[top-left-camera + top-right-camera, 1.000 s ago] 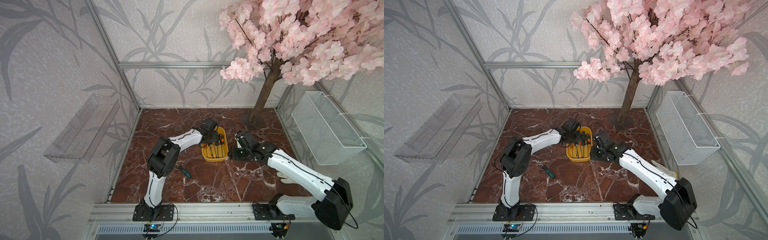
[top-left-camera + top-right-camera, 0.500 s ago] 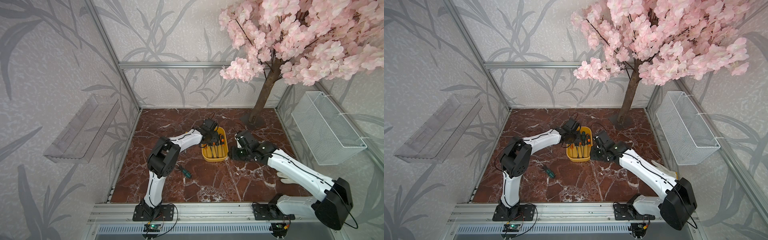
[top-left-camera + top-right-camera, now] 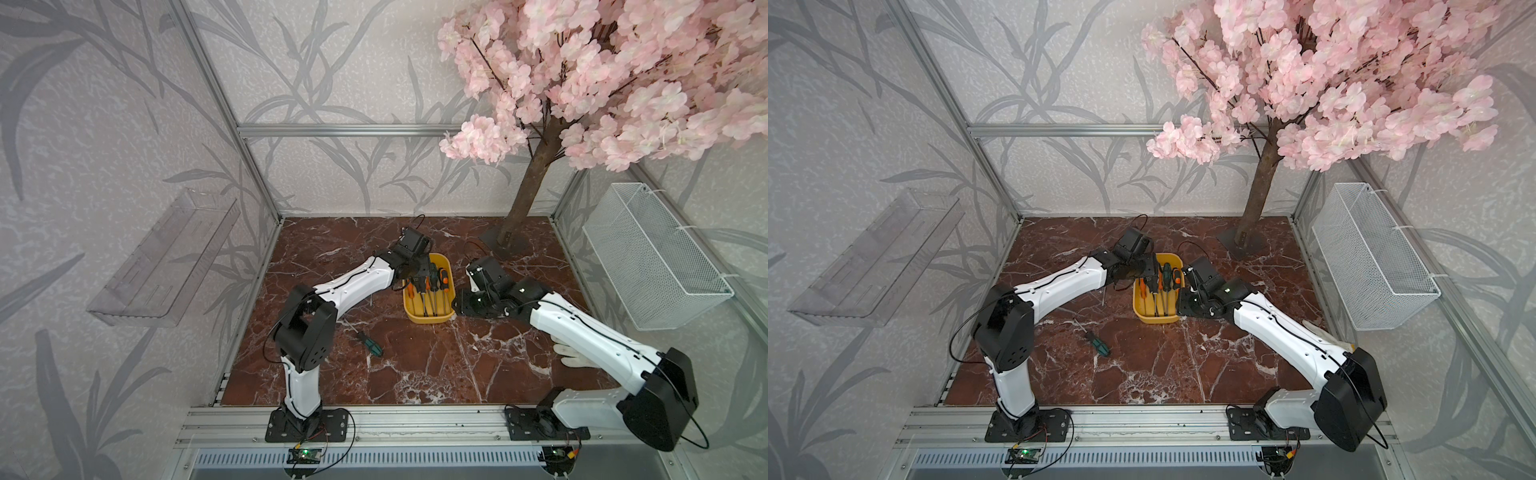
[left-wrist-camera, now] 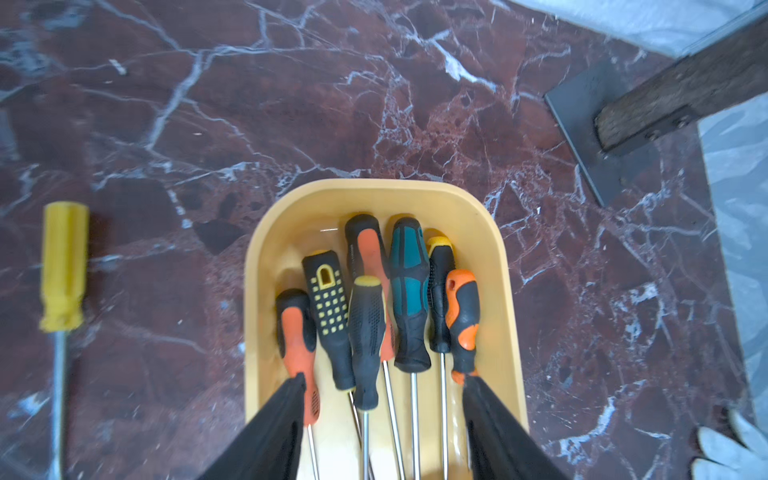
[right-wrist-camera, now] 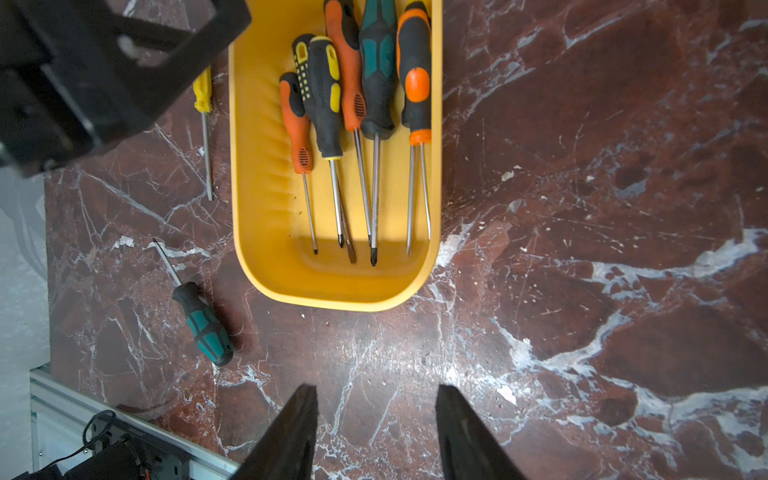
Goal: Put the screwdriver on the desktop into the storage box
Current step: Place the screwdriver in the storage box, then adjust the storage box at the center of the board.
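The yellow storage box (image 3: 428,320) (image 5: 257,166) sits mid-desktop (image 3: 415,365) and holds several screwdrivers side by side. My left gripper (image 4: 384,376) (image 3: 419,274) hangs open over the box's handle end with nothing between its fingers. A green-and-black screwdriver (image 3: 372,345) (image 5: 203,324) lies loose on the desktop near the left arm. A yellow-handled screwdriver (image 4: 64,266) (image 5: 202,93) lies beside the box's left wall. My right gripper (image 5: 376,390) (image 3: 457,301) is open and empty, well above bare marble by the box's right side.
A tree trunk on a dark base plate (image 3: 505,243) stands at the back right. A white wire basket (image 3: 652,257) hangs on the right wall and a clear shelf (image 3: 166,257) on the left wall. A white glove (image 3: 569,357) lies under the right arm.
The left gripper's jaws have spread apart over the storage box. The left arm has moved up, and the right gripper looks the same.
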### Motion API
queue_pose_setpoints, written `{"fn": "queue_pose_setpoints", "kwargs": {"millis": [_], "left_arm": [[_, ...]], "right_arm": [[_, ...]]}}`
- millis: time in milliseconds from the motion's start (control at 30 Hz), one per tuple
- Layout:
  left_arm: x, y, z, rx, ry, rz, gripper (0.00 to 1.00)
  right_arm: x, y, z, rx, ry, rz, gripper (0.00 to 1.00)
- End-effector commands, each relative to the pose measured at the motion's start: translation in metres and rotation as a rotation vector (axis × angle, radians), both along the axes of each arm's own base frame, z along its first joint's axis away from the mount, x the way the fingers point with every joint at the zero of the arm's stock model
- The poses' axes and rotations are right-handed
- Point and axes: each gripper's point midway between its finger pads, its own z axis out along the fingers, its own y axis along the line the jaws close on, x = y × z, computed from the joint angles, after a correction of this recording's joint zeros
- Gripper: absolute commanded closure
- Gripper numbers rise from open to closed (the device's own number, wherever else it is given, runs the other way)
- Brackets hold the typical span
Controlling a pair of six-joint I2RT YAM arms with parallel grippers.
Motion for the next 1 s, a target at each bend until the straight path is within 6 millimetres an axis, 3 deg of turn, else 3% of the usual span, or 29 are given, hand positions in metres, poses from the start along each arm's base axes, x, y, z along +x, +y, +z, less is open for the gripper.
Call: {"fn": "queue_pose_setpoints", "kwargs": {"millis": [0, 200, 467, 667, 967], "left_arm": [[-0.016, 0.032, -0.004, 0.058, 0.010, 0.050, 0.36], [-0.043, 0.087, -0.012, 0.077, 0.028, 0.138, 0.36], [-0.090, 0.131, -0.021, 0.105, 0.048, 0.194, 0.36], [-0.140, 0.150, -0.043, 0.080, 0.148, 0.220, 0.38], [-0.225, 0.140, -0.083, 0.002, 0.306, 0.166, 0.44]], "right_arm": [[0.001, 0.011, 0.010, 0.001, -0.005, 0.038, 0.50], [0.005, 0.035, 0.013, 0.004, -0.002, 0.096, 0.50], [-0.003, 0.079, 0.013, 0.013, 0.009, 0.241, 0.50], [-0.012, 0.089, 0.003, 0.014, 0.033, 0.272, 0.50], [-0.011, 0.090, -0.006, 0.011, 0.042, 0.269, 0.50]]}}
